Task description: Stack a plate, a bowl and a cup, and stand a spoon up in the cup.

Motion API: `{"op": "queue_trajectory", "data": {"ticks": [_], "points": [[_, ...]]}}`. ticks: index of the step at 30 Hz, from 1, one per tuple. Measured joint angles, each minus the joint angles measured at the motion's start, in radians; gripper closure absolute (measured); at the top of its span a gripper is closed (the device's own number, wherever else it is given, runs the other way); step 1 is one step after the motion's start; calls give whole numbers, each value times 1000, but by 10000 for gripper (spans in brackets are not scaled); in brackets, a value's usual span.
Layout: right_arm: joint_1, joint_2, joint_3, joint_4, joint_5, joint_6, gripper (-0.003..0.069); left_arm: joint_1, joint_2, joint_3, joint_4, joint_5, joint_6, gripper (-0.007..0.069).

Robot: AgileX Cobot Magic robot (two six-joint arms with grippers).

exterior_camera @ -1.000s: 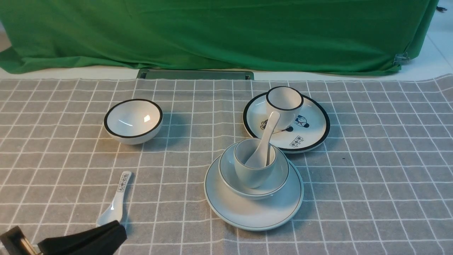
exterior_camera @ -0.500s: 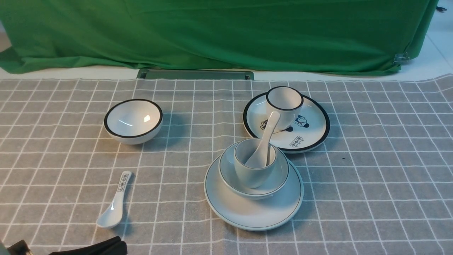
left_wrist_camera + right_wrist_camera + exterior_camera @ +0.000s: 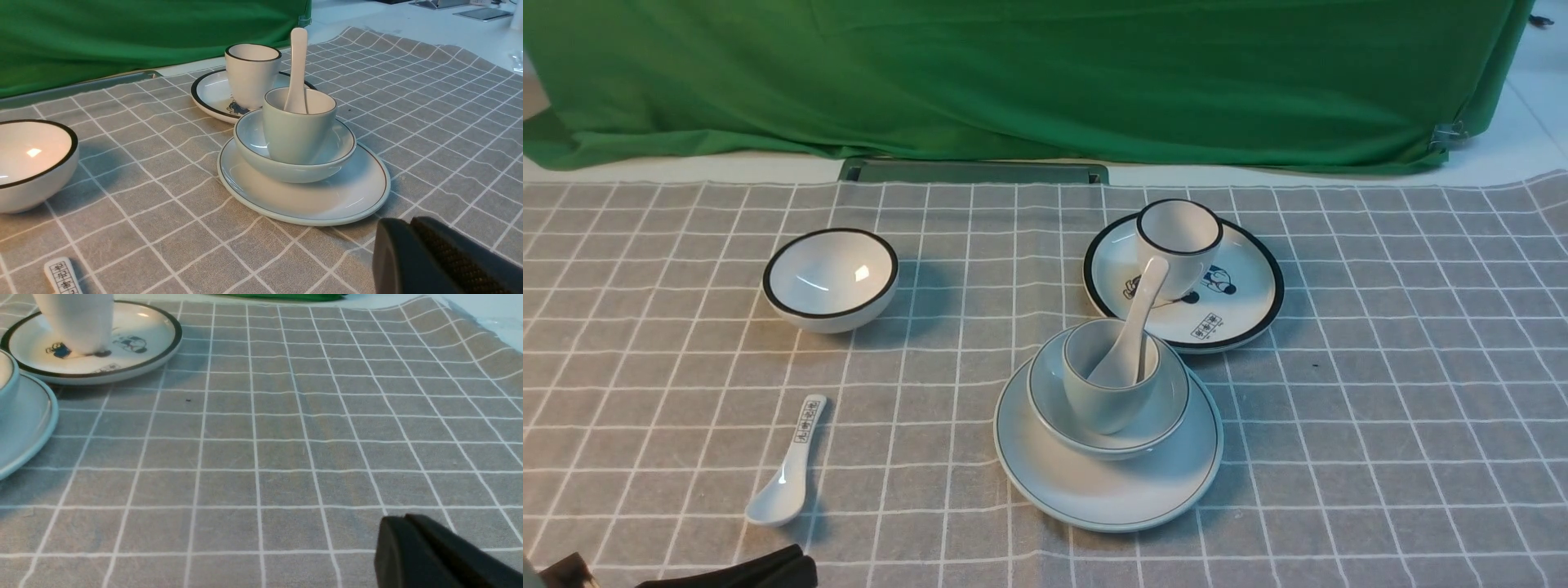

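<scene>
Counter [image 3: 1388, 392] covered in grey check, green drape [image 3: 1045, 82] behind. Left end effector [image 3: 792, 567] lower than a second ago: only sliver at front view's bottom edge, jaws together, empty. Stack unmoved: bowl [image 3: 1168, 404] on plate [image 3: 1094, 490], cup [image 3: 1094, 400] in bowl, spoon [image 3: 1143, 294] standing tilted in cup. Right end effector [image 3: 404, 522] shows only in own wrist view, jaws together, well above counter, nearer the front than plate.
</scene>
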Motion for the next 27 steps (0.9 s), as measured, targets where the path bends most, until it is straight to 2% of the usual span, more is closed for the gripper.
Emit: {"op": "queue_trajectory", "data": {"ticks": [16,27], "points": [[0,0,0,4,0,17,640,0,0,0,0,0,0,612],[-1,0,0,4,0,17,611,0,0,0,0,0,4,612]]}}
